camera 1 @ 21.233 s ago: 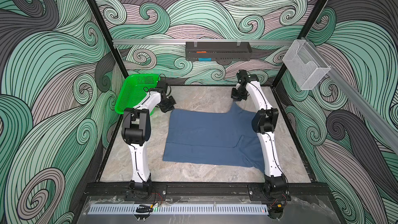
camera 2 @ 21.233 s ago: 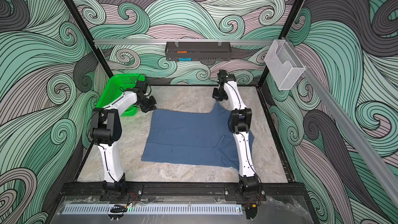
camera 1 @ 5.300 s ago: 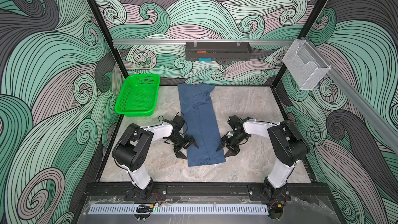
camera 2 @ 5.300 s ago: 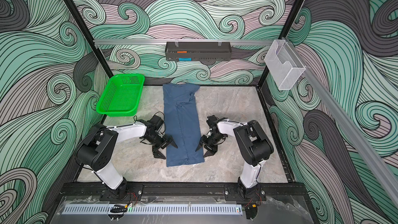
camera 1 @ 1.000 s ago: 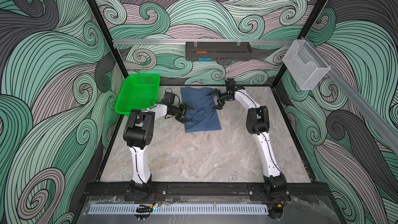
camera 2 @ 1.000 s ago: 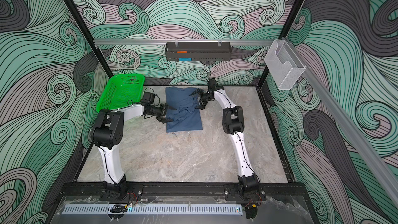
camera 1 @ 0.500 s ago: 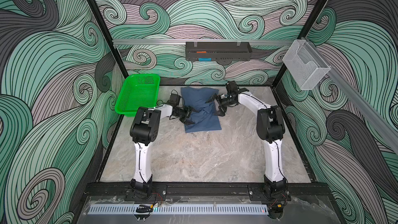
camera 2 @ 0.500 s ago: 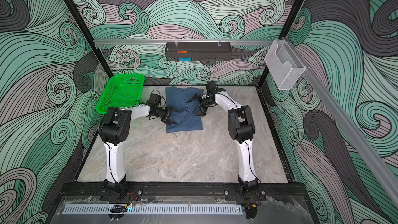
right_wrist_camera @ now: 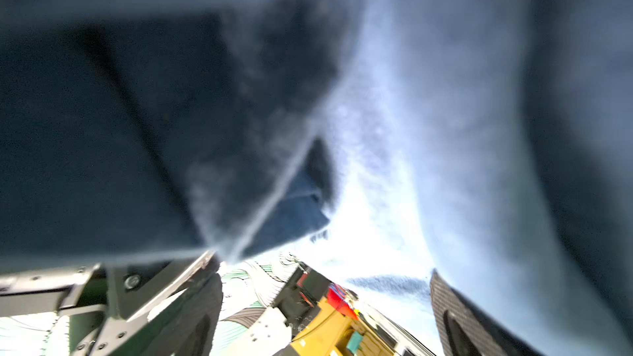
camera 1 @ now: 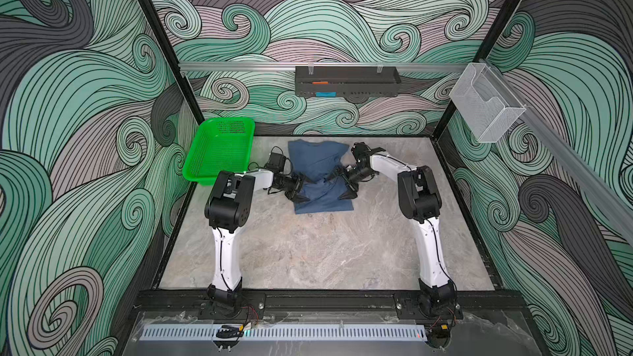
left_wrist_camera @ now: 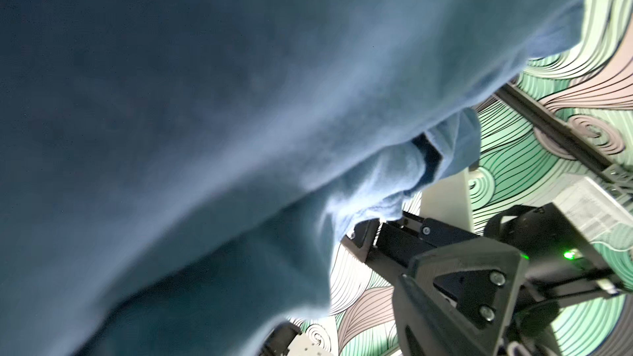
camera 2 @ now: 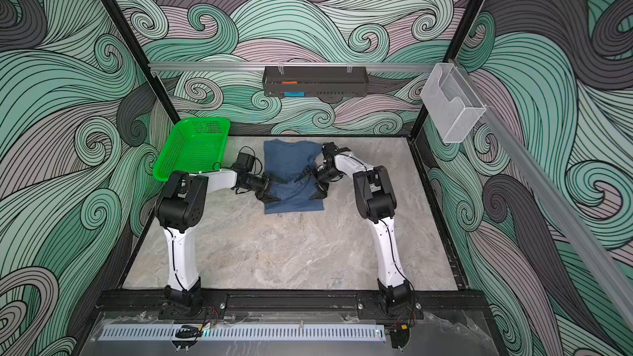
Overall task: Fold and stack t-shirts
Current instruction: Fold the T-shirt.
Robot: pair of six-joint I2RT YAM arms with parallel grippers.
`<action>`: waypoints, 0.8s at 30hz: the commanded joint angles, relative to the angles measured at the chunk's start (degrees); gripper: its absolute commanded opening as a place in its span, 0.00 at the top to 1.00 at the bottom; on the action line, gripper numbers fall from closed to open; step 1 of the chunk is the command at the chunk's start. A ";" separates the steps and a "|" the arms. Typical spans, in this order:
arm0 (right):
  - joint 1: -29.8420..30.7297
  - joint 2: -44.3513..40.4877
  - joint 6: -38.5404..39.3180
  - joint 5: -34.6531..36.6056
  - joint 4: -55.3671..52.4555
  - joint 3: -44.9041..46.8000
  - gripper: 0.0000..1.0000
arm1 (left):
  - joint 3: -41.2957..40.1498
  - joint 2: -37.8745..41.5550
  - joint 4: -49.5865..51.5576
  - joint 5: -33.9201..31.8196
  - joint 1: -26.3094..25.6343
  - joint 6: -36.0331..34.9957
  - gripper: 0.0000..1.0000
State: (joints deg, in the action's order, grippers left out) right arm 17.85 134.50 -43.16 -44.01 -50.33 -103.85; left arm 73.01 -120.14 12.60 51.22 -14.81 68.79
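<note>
Table (camera 1: 308,251) bare apart from the work at its far end. T-shirt (camera 1: 317,166) lay there as a folded rectangle near the back wall, just beside the green basket (camera 1: 219,152) and not touching it. The cloth was creased across the middle, between the two tools.

Left gripper (camera 1: 297,190) sat at the shirt's left side edge and right gripper (camera 1: 345,187) at its right side edge, roughly level with each other. Both had their jaws apart. In both wrist views blue cloth (left_wrist_camera: 205,131) filled most of the picture, so I judged the lower fingers were under the side edges. I could not tell whether any cloth lay properly between the pads.

My reading: the long folds were done, and the step in hand was taking hold of both sides for the cross fold.

Notes for doing it well:
- Push each tool in far enough to catch every layer, not only the top one.
- Close both together and at the same level, or the fold will go skew.
- Lift only enough to clear the table, and keep the cloth gently taut between the arms.
- Carry the gripped line over in one arc and lay edge on edge.
- Mind the basket beside the left arm.
</note>
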 commanded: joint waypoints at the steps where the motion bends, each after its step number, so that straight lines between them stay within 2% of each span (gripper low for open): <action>1: -0.08 -1.61 6.97 9.93 -8.33 6.08 0.02 | -4.46 1.70 6.06 -3.30 -1.73 -3.87 0.23; 4: 0.21 -5.66 8.90 11.36 -8.46 12.06 0.02 | -7.09 3.90 7.22 -4.02 -4.02 -5.00 0.24; 5: 0.30 -7.10 9.39 11.64 -8.48 13.73 0.02 | -7.58 4.40 7.80 -4.22 -4.81 -5.44 0.28; 7: 0.43 -9.42 9.89 12.00 -8.39 16.57 0.03 | -7.87 5.29 9.32 -5.16 -6.17 -6.56 0.53; 10: 0.77 -11.85 10.11 11.86 -7.90 19.17 0.03 | -7.97 5.69 9.89 -6.37 -7.71 -6.88 0.77; 15: 0.87 -12.67 10.19 11.18 -7.68 20.23 0.03 | -5.42 4.07 9.15 -5.78 -9.19 -5.46 0.80; 16: 0.87 -12.74 10.27 11.09 -7.68 20.19 0.02 | -4.43 3.85 9.65 -5.80 -9.33 -5.60 0.84; 18: 0.87 -12.79 10.59 11.30 -7.64 20.35 0.03 | -2.84 3.67 10.38 -5.66 -9.48 -5.60 1.00; 24: 0.69 -12.95 11.16 11.79 -7.68 21.20 0.03 | 2.28 4.86 12.96 -5.54 -9.43 -5.36 1.00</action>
State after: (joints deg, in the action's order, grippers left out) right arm 18.41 121.75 -33.52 -36.53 -56.82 -84.42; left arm 72.01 -115.68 22.61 46.48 -23.94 63.22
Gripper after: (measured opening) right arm 0.973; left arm 0.058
